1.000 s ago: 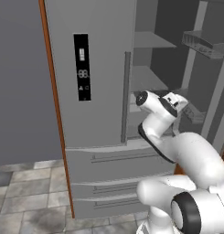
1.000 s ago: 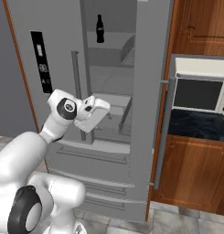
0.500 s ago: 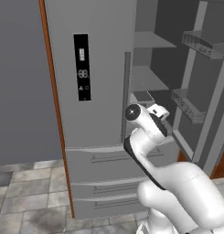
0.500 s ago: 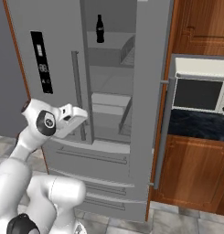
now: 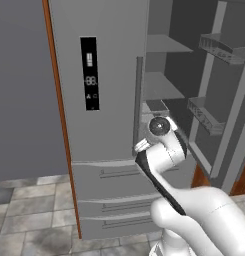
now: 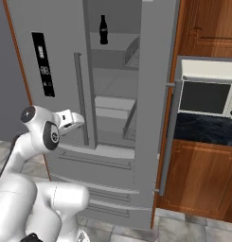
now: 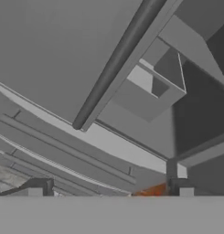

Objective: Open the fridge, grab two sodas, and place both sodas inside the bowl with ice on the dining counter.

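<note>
Here the fridge stood with its right door swung wide and its left door, the one carrying the black display strip, shut. The gripper hung empty with its jaws spread wide, just in front of the lower end of the left door's bar handle and touching nothing. One soda, a slim black bottle, stood upright on the fridge's top shelf (well above the gripper). A microwave sat on the wall counter to the right of the fridge.
</note>
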Available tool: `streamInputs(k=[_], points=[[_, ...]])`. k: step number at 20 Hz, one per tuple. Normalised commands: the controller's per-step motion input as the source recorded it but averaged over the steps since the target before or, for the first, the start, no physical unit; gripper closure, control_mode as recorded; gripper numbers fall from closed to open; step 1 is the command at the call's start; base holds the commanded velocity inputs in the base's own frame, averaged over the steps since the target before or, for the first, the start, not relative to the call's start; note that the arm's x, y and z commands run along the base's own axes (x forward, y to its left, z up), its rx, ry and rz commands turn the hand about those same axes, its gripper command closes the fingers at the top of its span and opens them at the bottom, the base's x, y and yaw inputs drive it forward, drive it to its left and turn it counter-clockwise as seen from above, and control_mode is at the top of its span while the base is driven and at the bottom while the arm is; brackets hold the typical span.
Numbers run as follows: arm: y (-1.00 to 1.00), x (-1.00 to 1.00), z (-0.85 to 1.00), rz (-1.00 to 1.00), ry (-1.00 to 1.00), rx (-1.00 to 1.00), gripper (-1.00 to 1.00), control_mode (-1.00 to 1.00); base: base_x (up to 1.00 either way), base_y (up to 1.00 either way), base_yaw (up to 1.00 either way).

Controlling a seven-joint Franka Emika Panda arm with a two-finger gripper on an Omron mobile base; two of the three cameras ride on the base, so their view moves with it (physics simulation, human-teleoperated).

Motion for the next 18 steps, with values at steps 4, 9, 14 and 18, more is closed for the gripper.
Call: streamInputs(k=[4, 9, 14, 18], points=[[0.22, 0.17, 0.16, 0.14, -0.07, 0.24, -1.00, -1.00, 0.00, 0.00, 0.00], [0.34, 0.02, 0.47, -0.06, -0.04, 0.09, -1.00, -1.00, 0.00, 0.00, 0.00], [0.27, 0.05, 0.51, -0.19, 0.00, 0.01, -1.00, -1.00, 0.00, 0.00, 0.00], [-0.23, 0.31, 0.28, -0.10, 0.01, 0.00, -1.00, -1.00, 0.00, 0.00, 0.00]])
